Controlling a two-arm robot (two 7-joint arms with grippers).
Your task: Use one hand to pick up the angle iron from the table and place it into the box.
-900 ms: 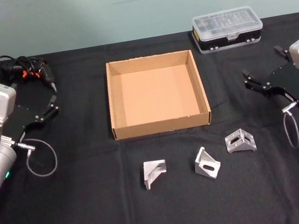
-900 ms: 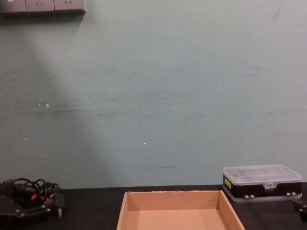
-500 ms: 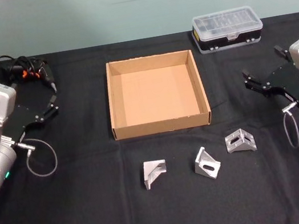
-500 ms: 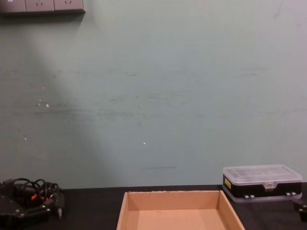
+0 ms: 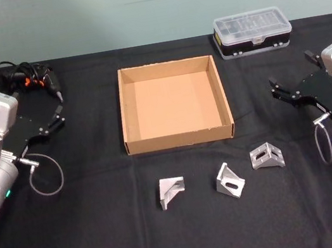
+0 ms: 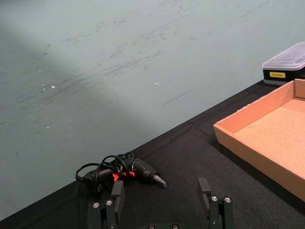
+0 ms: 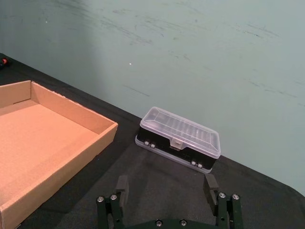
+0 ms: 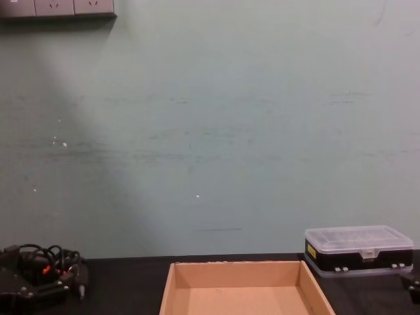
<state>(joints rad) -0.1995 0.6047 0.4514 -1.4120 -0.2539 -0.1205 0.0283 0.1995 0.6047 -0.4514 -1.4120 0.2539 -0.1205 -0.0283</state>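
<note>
Angle irons (image 5: 229,180), three small silver metal brackets with slotted faces, lie in a loose row on the flat black matte bench (image 5: 109,237), on the 6 o'clock side of the box and nearest the robot. None is held and none is in the box, so the task stands at its very start: choosing a piece and reaching for it.

The right bracket (image 5: 267,156) lies closest to the right claw (image 7: 166,183), which hangs above the bench at 3 o'clock of the box, fingers spread wide with nothing between them. The left bracket (image 5: 171,191) is well apart from the left claw (image 6: 161,191), which hangs at 9 o'clock, likewise spread and empty.

The next move, I judge, calls for one arm to swing in toward 6 o'clock, turn its fingers down and straddle one flange of a bracket. The sloped web offers little flat surface, so a slip is possible.

Between the claws sits the wide, shallow tan cardboard box (image 5: 180,139), lidless and bare inside. Its low near wall must be cleared on the carry.

Farther off, at 1 o'clock, a black plastic case with a clear lid (image 5: 252,31) rests near the bench's back edge. At 11 o'clock a black hand tool with tangled cable (image 5: 29,78) lies just beyond the left claw. Neither blocks the path.
</note>
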